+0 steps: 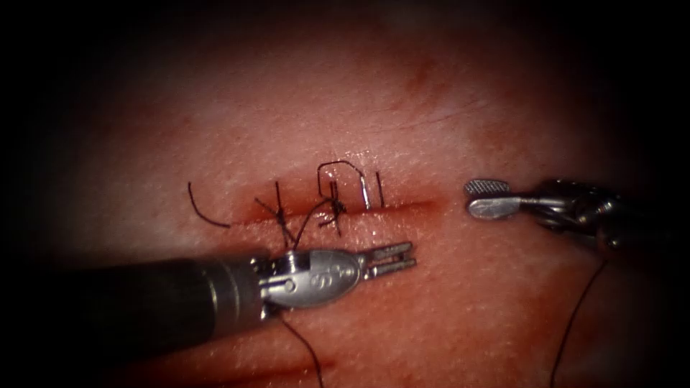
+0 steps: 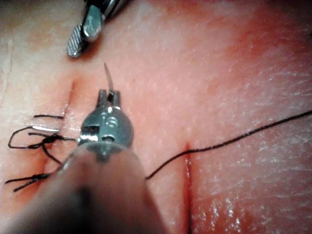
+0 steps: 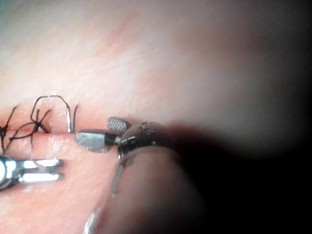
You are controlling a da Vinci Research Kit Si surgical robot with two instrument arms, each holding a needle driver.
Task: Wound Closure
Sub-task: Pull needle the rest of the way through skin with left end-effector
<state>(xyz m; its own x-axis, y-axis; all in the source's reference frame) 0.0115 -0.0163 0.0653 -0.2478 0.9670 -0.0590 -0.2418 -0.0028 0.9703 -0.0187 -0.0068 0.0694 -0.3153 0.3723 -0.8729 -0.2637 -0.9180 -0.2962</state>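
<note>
The cut (image 1: 410, 207) runs across the tissue (image 1: 445, 302), with knotted stitches (image 1: 334, 208) along its left and middle part. A short silvery stretch of the needle (image 1: 366, 191) stands out of the tissue at the cut's far edge, towards its right end, between dark thread strands; it also shows as needle (image 2: 109, 78) and needle (image 3: 68, 120). My left tool (image 1: 402, 259) lies just in front of the cut, open, holding nothing. My right tool (image 1: 483, 197) hovers off the cut's right end, open and empty. Neither tool touches the needle.
A thread loop (image 1: 338, 169) arches behind the stitches, and a cut tail (image 1: 205, 210) lies at the left. Loose thread (image 1: 309, 352) trails under the left tool; another strand (image 1: 575, 323) hangs below the right tool. A second groove with red fluid (image 1: 251, 370) lies nearer the front.
</note>
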